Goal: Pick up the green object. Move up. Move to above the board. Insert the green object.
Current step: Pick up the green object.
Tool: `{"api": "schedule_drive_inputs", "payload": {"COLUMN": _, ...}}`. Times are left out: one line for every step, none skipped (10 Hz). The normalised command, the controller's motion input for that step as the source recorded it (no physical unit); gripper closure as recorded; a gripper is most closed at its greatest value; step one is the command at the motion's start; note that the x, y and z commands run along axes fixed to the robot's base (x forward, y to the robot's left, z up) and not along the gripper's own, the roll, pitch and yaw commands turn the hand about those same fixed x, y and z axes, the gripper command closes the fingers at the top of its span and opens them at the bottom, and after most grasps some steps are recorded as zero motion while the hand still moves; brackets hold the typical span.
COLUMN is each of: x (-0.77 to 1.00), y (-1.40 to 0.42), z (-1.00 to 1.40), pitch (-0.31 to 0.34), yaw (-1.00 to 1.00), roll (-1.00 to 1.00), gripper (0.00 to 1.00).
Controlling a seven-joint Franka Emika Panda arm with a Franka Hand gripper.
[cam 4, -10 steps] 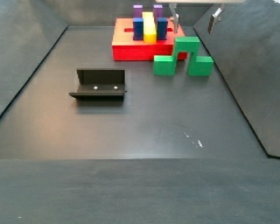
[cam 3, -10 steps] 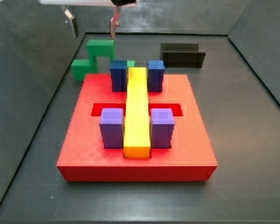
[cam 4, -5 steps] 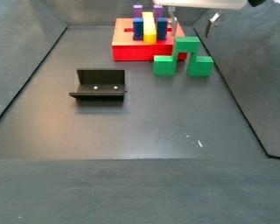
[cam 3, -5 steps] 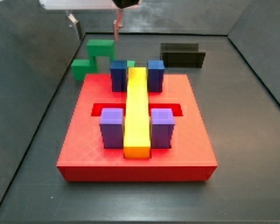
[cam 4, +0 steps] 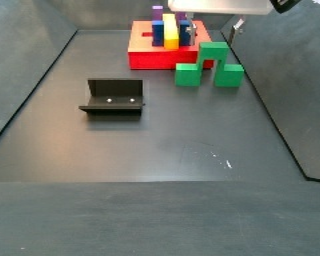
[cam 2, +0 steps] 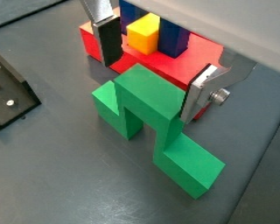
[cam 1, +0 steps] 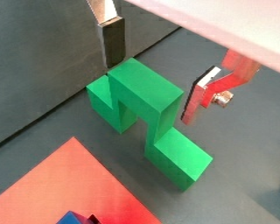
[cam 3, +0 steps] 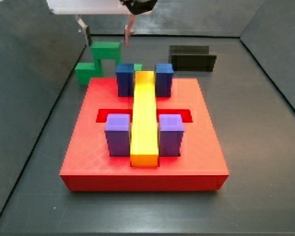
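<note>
The green object point(cam 3: 100, 57) stands on the dark floor just behind the board point(cam 3: 88, 147), a red slab carrying a long yellow bar point(cam 3: 144, 111) and blue and purple blocks. It also shows in the other side view point(cam 4: 210, 65). My gripper point(cam 3: 102, 28) is open and empty, straight above the green object. In both wrist views the fingers point(cam 1: 113, 39) point(cam 2: 108, 39) stand on either side of its raised centre cube point(cam 1: 143, 92) point(cam 2: 143, 109), a little above it and not touching. The board's corner shows in a wrist view point(cam 2: 166, 63).
The fixture point(cam 4: 113, 97) stands on the floor apart from the board, and shows in the other side view point(cam 3: 194, 58) and a wrist view point(cam 2: 8, 87). Grey walls close in the floor on the sides.
The gripper has come down a little towards the green object, still open. The green object and board have not moved.
</note>
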Motion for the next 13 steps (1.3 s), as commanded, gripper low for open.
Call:
{"api": "schedule_drive_inputs", "payload": {"x": -0.01, "y": 0.00, "z": -0.30, "pitch": -0.104, "yaw": 0.01, "roll": 0.06, "gripper": 0.00}}
{"api": "schedule_drive_inputs", "payload": {"x": -0.01, "y": 0.00, "z": -0.32, "pitch": -0.106, "yaw": 0.02, "roll": 0.06, "gripper": 0.00}}
{"api": "schedule_drive_inputs", "payload": {"x": 0.00, "y": 0.00, "z": -0.27, "pitch": -0.087, "yaw": 0.02, "roll": 0.07, "gripper": 0.00}}
{"api": "schedule_drive_inputs", "payload": {"x": 0.00, "y": 0.00, "z": -0.25, "pitch": -0.067, "yaw": 0.02, "roll": 0.08, "gripper": 0.00}}
{"api": "schedule_drive_inputs", "payload": {"x": 0.00, "y": 0.00, "z": -0.19, "pitch": -0.044, "yaw": 0.01, "roll": 0.09, "gripper": 0.00}}
{"api": "schedule_drive_inputs", "payload": {"x": 0.00, "y": 0.00, "z": -0.12, "pitch": -0.027, "yaw": 0.00, "roll": 0.08, "gripper": 0.00}}
{"api": "schedule_drive_inputs", "payload": {"x": 0.00, "y": 0.00, "z": -0.15, "pitch": -0.019, "yaw": 0.00, "roll": 0.11, "gripper": 0.00}}
{"api": "schedule_drive_inputs", "payload": {"x": 0.00, "y": 0.00, "z": -0.17, "pitch": -0.030, "yaw": 0.00, "roll": 0.12, "gripper": 0.00}}
{"api": "schedule_drive_inputs", "payload": {"x": 0.00, "y": 0.00, "z": -0.19, "pitch": -0.036, "yaw": 0.00, "roll": 0.11, "gripper": 0.00}}
{"api": "schedule_drive_inputs", "payload": {"x": 0.00, "y": 0.15, "z": -0.01, "pitch": 0.000, "yaw": 0.00, "roll": 0.00, "gripper": 0.00}}
{"api": "schedule_drive_inputs", "payload": {"x": 0.00, "y": 0.00, "z": -0.01, "pitch": 0.016, "yaw": 0.00, "roll": -0.01, "gripper": 0.00}}
{"api": "schedule_drive_inputs", "payload": {"x": 0.00, "y": 0.01, "z": -0.09, "pitch": 0.000, "yaw": 0.00, "roll": -0.07, "gripper": 0.00}}
{"api": "schedule_drive_inputs", "payload": {"x": -0.11, "y": -0.22, "z": 0.00, "pitch": -0.023, "yaw": 0.00, "roll": 0.08, "gripper": 0.00}}
